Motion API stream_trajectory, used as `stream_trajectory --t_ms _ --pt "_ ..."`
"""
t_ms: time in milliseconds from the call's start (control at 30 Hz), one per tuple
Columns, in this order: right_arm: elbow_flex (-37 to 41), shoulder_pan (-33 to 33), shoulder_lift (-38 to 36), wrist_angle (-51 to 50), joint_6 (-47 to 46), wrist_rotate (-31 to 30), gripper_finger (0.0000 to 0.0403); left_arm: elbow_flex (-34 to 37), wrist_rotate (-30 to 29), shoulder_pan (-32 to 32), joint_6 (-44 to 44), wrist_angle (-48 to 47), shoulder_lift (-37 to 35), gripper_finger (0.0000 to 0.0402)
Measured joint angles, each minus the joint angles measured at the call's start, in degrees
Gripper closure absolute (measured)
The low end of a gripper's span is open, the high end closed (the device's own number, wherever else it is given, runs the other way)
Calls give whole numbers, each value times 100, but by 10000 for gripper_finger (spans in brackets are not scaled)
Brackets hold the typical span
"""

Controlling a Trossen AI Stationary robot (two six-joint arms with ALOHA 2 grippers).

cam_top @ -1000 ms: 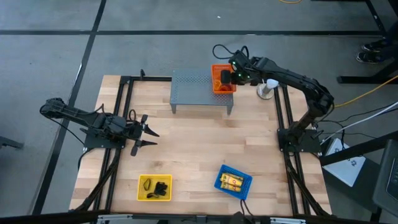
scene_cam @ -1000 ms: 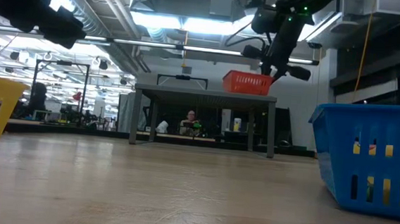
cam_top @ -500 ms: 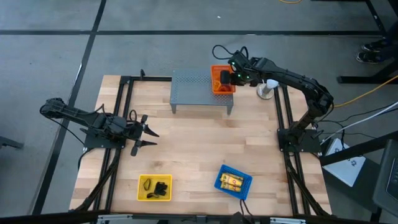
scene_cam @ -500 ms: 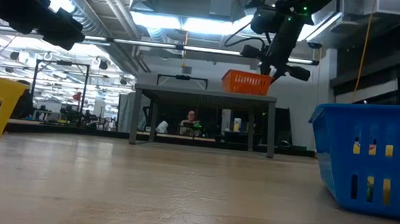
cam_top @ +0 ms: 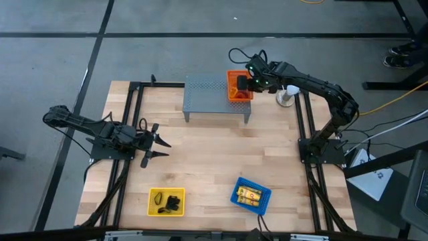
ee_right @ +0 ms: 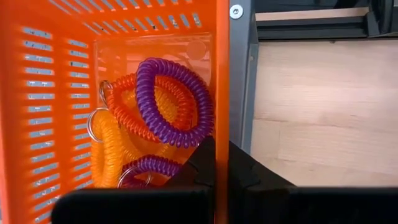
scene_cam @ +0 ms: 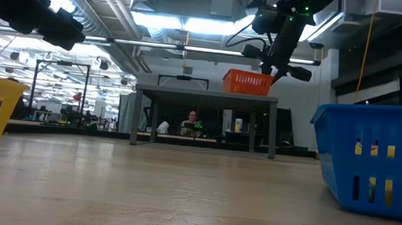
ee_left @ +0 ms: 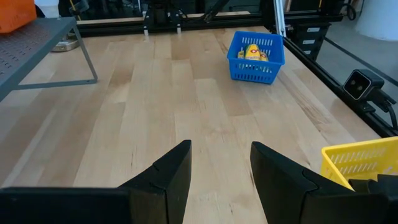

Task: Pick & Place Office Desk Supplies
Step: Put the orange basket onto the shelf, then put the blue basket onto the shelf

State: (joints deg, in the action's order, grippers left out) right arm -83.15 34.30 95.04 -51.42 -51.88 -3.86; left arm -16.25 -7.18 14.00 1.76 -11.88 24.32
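From my seat the sorting looks mostly done. The coiled loops (ee_right: pixel 163 102), purple, orange and yellow, lie in the orange basket (cam_top: pixel 239 86), which sits at the right end of the grey shelf (cam_top: pixel 215 95). The black clips (cam_top: pixel 174 201) are in the yellow basket (cam_top: pixel 166 202) near the table's front edge, and the yellow packets (cam_top: pixel 250 195) are in the blue basket (cam_top: pixel 251 195) to its right. I see no loose supplies on the bare wood of the table (cam_top: pixel 214 154), though items this small could escape me from above.

My right gripper (ee_right: pixel 220 163) is at the orange basket's rim, fingers closed thin on the basket wall, one inside and one outside; it seems to be gripping the basket itself, not a loop. My left gripper (ee_left: pixel 219 163) waits over the left side of the table with its fingers spread apart and nothing between them.

What is left, I judge, is little: settle the orange basket where it belongs on the shelf, let go, and pull the right arm clear.
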Motion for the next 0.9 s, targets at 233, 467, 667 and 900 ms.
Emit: stream_trajectory --t_ms 233,467,667,900 --pt "0 -14 0 0 4 24 391 0 0 0 0 0 0 240" --pt "0 -44 -1 2 26 24 355 0 2 0 0 0 0 240" --pt "0 -44 -2 2 22 24 326 0 2 0 0 0 0 240" --pt "0 -44 -2 0 0 -107 310 0 2 -1 2 -38 0 240"
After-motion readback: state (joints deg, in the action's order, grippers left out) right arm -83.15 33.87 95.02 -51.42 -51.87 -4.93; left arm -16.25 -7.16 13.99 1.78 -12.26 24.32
